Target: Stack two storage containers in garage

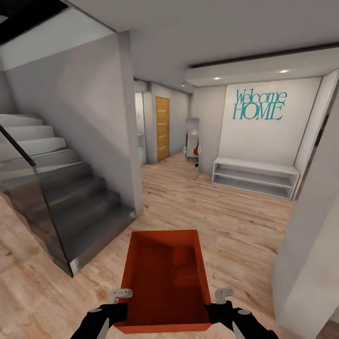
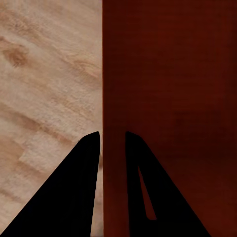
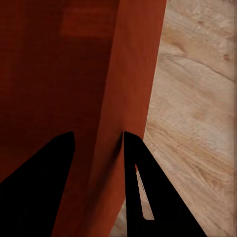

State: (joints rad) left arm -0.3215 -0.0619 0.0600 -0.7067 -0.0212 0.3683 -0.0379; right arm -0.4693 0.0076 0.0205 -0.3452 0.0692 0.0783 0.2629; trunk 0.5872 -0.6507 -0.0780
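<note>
Container: you carry one orange-red storage container [image 1: 165,278] in front of the robot, above the light wood plank floor [image 1: 235,226].
Left gripper [image 2: 112,136]: pinches the container's left wall, one finger on each face.
Right gripper [image 3: 98,136]: clamps the right wall likewise.
Surroundings: grey staircase [image 1: 61,197] to your left; white bench [image 1: 254,176] under a "Welcome HOME" sign [image 1: 260,105]; wooden door [image 1: 162,127] ahead.

Head cam is looking forward and down a hallway over the storage container [image 1: 164,278], while both wrist cams are looking close along their fingers, each straddling one container wall with wood floor [image 2: 44,89] beside, sharing both with head.
</note>
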